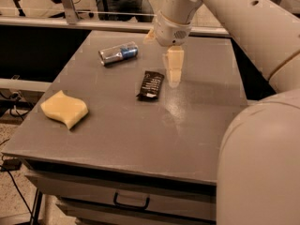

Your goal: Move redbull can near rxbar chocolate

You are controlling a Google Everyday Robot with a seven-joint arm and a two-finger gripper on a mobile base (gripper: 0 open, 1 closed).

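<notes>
The redbull can (118, 53), silver with blue patches, lies on its side on the grey table (131, 125) toward the back left. The rxbar chocolate (151, 84), a black flat bar with white lettering, lies just in front and to the right of the can, a short gap apart. My gripper (162, 50) hangs above the table just right of both, empty, with its pale fingers (174, 65) apart. One finger points down just beyond the bar's far right corner.
A wavy pale-yellow sponge (64, 108) lies near the table's left front edge. A drawer with a handle (131, 203) sits under the table front. My white arm (262, 139) fills the right side. A rail (70, 21) runs behind the table.
</notes>
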